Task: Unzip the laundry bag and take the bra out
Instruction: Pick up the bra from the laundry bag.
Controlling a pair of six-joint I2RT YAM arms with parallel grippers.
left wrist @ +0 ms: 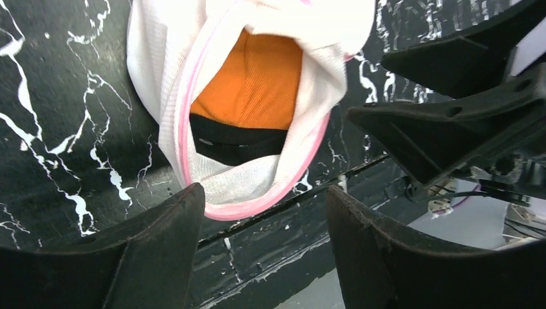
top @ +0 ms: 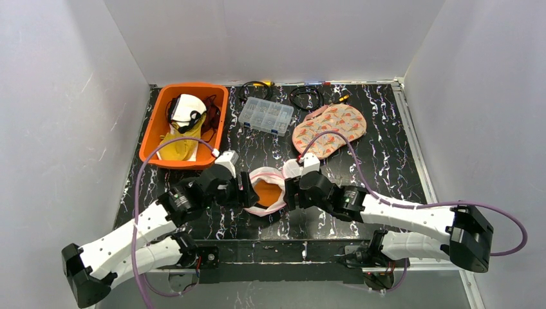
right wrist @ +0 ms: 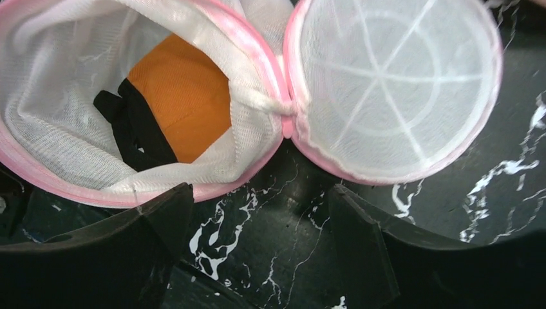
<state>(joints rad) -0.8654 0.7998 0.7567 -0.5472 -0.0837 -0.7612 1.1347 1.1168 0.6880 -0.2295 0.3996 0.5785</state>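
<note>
Laundry bag (top: 266, 193) lies unzipped, orange bra (right wrist: 187, 96) exposed inside. Left gripper (left wrist: 264, 196) and right gripper (right wrist: 261, 191) flank it, jaws wide apart and holding nothing.

A black marble-patterned table (top: 386, 164) holds an orange plastic bin (top: 174, 163) of white, yellow and black items, a clear compartmented plastic box (top: 266, 116), a black coiled cable (top: 306, 96) and a beige patterned fabric pouch (top: 329, 129).

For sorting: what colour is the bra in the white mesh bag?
Orange bra with black band; right wrist view.
</note>
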